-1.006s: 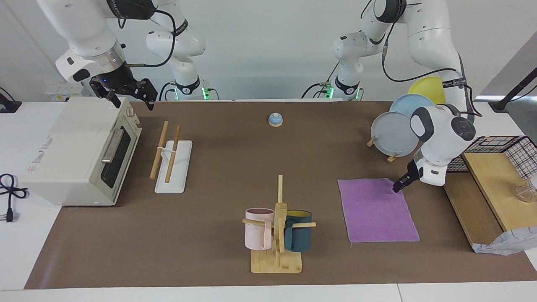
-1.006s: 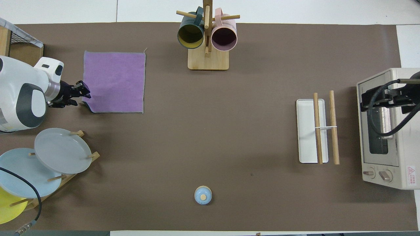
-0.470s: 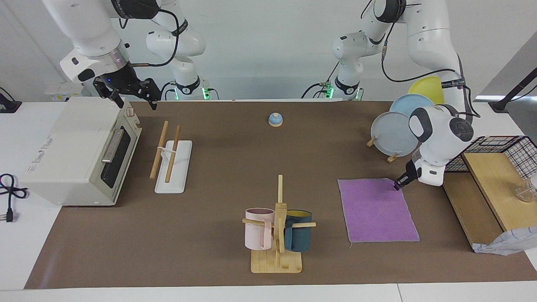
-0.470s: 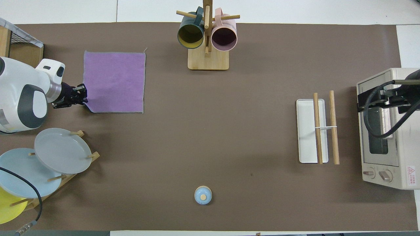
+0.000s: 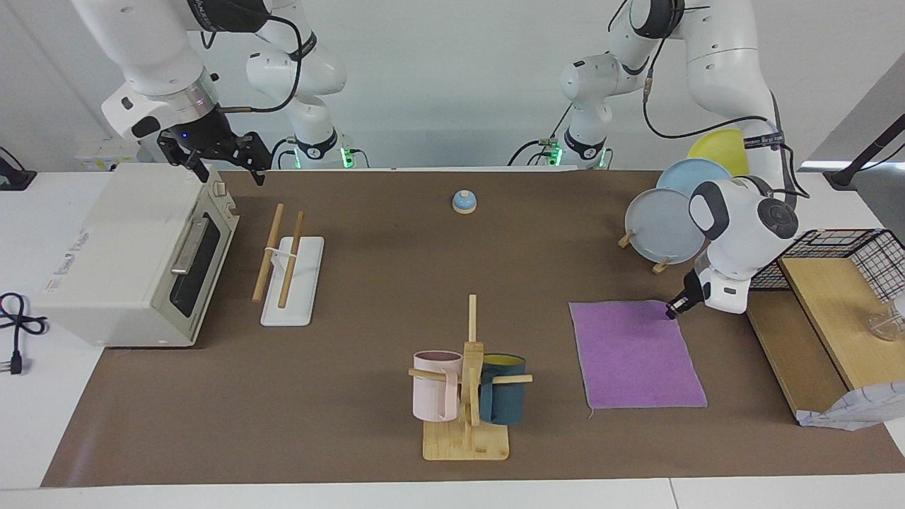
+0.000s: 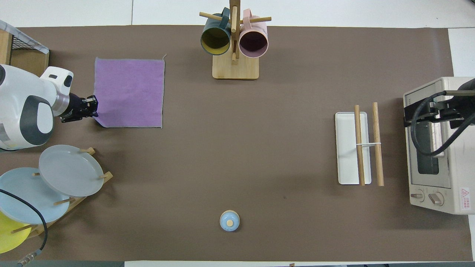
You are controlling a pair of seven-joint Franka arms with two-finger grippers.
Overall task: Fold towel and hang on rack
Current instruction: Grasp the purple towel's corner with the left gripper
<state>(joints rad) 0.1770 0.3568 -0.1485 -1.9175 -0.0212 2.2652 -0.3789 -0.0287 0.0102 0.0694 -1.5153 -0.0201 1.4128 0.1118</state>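
The purple towel (image 5: 635,353) lies flat on the brown mat toward the left arm's end of the table, also in the overhead view (image 6: 128,92). My left gripper (image 5: 672,309) is low at the towel's corner nearest the robots, and its fingers look shut on that corner; it shows in the overhead view (image 6: 92,107) at the towel's edge. The rack (image 5: 283,263), two wooden rods on a white base, stands beside the toaster oven, also in the overhead view (image 6: 362,148). My right gripper (image 5: 220,164) hangs open and empty over the oven's top edge.
A toaster oven (image 5: 134,254) stands at the right arm's end. A bamboo mug tree (image 5: 468,385) with two mugs is farther from the robots. A plate stand (image 5: 672,212) is near the left arm. A blue bell (image 5: 464,201), a wire basket and a wooden shelf (image 5: 827,311) are also here.
My left gripper closed at the towel's near corner. My right gripper shifted a little toward the table's middle.
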